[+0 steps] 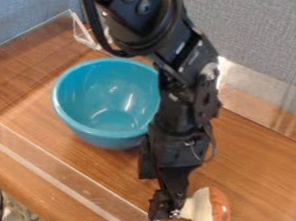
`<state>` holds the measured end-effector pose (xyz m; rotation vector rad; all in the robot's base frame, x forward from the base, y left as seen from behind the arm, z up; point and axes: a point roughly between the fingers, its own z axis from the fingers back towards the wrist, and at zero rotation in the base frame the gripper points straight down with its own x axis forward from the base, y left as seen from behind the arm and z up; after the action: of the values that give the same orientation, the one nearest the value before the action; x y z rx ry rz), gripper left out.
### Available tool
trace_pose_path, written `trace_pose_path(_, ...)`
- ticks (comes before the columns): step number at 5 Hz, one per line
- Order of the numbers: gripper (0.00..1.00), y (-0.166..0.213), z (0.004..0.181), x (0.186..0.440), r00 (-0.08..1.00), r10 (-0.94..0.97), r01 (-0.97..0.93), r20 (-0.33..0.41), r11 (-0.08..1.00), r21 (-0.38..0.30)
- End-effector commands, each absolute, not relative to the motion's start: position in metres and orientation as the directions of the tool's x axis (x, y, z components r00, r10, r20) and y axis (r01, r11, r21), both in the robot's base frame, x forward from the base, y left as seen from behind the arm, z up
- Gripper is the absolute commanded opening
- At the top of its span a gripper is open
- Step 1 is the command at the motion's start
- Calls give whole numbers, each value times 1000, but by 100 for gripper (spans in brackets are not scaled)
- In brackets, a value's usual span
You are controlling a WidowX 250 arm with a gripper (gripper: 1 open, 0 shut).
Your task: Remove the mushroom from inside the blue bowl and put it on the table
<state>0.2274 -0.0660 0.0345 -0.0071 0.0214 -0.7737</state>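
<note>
Camera view: shows a black robot arm reaching down from the top edge, across the middle of the brown wood-grain tabletop. Ends low in a black gripper, angled toward the near side. Standing wide, with dark fingers spread and bare space between the tips. Holding nothing.

Found toy mushroom outside the bowl, lying on its side on the tabletop, near the lower right. Points its thick cream-white stem toward the gripper, with the rounded orange-brown cap to the right in the picture. Lies right by the lower fingertip; cannot tell from this angle whether touching or just apart.

Observed glossy turquoise-blue bowl upright on the tabletop, left of the arm in the picture. Shows a deep, plain interior with small bright reflections. Partly covered at the right edge by the arm; cannot judge contact there.

Also noted: low clear acrylic wall running diagonally along the near edge, with another clear wall along the far side. Behind that, recorded a gray textured partition. At lower left, beyond the near wall, made out dark cables, mostly cut off by the frame.
</note>
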Motion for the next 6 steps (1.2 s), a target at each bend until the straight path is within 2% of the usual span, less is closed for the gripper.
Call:
trace_pose_path(1, 100, -76, 42, 234, 705, -709, 709, 11, 705, 3)
trace_pose_path(6, 100, -87, 56, 233, 862, -507, 507, 17, 862, 29)
